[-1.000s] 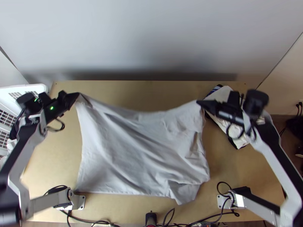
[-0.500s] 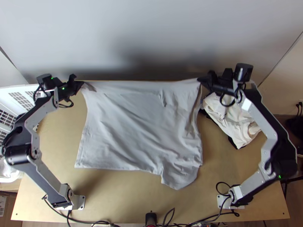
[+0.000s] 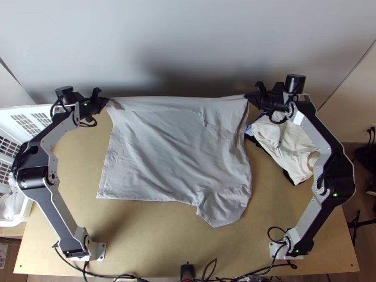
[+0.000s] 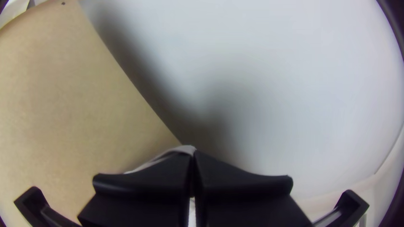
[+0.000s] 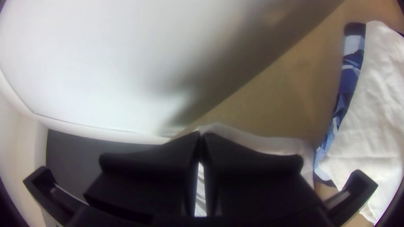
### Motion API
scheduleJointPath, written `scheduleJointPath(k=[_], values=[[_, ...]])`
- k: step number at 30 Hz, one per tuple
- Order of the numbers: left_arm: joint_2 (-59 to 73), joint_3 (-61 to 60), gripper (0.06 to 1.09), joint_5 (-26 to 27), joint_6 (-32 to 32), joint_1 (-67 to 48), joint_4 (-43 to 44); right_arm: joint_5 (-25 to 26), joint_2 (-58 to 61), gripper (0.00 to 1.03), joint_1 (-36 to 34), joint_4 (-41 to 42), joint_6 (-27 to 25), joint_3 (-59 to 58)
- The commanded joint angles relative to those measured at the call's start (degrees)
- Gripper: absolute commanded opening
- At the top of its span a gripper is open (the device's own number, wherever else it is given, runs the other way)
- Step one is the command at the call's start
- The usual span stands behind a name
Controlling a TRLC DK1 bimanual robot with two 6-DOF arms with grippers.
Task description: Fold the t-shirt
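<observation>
In the top view my left gripper [image 3: 104, 101] is shut on the upper left corner of the light grey t-shirt [image 3: 174, 150], and my right gripper [image 3: 248, 97] is shut on its upper right corner. Between them the top edge is stretched along the table's far edge. The shirt's body lies spread with creases, and a rumpled flap sticks out at its lower right. In the left wrist view a pinch of cloth [image 4: 183, 149] shows between the closed fingers of my gripper [image 4: 192, 155]. In the right wrist view, cloth [image 5: 261, 143] runs from my other gripper [image 5: 200, 136].
A pile of cream, blue and dark cloths [image 3: 282, 141] lies at the right, beneath and beside the right arm. A white basket [image 3: 28, 207] stands off the table's left side. Behind the table [image 3: 155, 239] rises a pale wall. Cables run along the near edge.
Both grippers have moved toward the table's far edge with the shirt's corners, and the shirt has slid that way. In the last half second the lower hem has shifted slightly farther up the picture.
</observation>
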Motion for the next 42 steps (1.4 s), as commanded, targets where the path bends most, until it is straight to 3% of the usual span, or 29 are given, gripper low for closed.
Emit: scheduleJointPath(k=[1, 9, 17, 33, 42], values=[[2.37, 1.49, 0.09, -0.32, 1.09, -1.08, -0.35, 0.24, 2.54, 0.03, 0.60, 2.86, -0.80, -2.35], [8.26, 7.47, 0.09, -1.20, 2.32, -2.04, -5.45, 1.47, 6.49, 0.03, 2.88, 3.12, -1.15, -2.43], [18.01, 21.80, 0.09, -2.70, 2.59, -2.04, -20.48, 2.61, 11.59, 0.03, 3.14, 3.12, -0.62, -0.50], [19.42, 27.16, 0.09, -1.03, 2.06, -2.57, -25.23, 5.69, 11.50, 0.03, 2.35, 3.21, -0.18, -0.59], [18.63, 38.58, 0.09, 0.91, 11.64, -4.15, -51.95, 5.69, 7.55, 0.03, 2.27, -6.46, -0.71, 0.47]])
